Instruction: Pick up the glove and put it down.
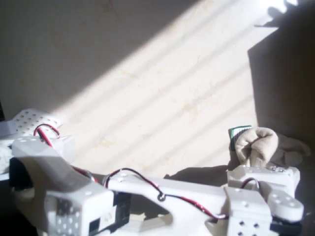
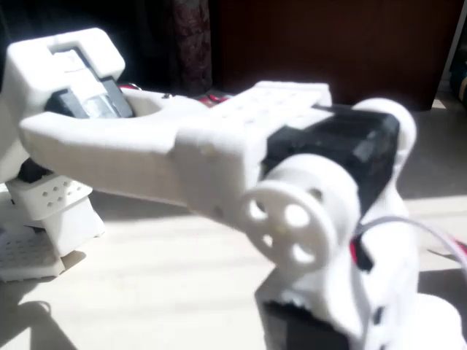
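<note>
In the overhead view the beige knit glove [image 1: 257,143] lies bunched in a lump at the right, with a flatter part trailing off to the right into shadow. My white arm [image 1: 172,189] reaches across the bottom of that picture, and its gripper [image 1: 258,166] ends right at the glove's near side. The wrist body hides the fingers, so I cannot see whether they are closed on the fabric. In the fixed view the arm [image 2: 219,146] is very close and blurred.
A small green-and-white card [image 1: 238,132] pokes out just left of the glove. The sunlit beige tabletop [image 1: 162,83] stretches up and left. A perforated white base part [image 1: 32,120] sits at the left edge. Deep shadow covers the right side.
</note>
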Motion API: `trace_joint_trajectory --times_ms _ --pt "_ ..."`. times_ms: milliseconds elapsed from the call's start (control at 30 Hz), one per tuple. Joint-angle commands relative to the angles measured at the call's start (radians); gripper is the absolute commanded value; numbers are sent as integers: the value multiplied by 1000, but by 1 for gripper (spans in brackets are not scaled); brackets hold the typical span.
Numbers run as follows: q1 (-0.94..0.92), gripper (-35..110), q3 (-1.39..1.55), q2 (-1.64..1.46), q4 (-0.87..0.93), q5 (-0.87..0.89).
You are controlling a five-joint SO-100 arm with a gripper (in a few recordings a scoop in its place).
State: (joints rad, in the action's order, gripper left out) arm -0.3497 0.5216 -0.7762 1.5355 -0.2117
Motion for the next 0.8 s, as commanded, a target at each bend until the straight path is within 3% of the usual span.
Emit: trace_joint_trajectory --times_ms 0,433,767 --pt "61 34 -23 -149 34 -5" --pt "382 34 -21 -207 35 11" --pt "402 34 -23 -14 -103 86"
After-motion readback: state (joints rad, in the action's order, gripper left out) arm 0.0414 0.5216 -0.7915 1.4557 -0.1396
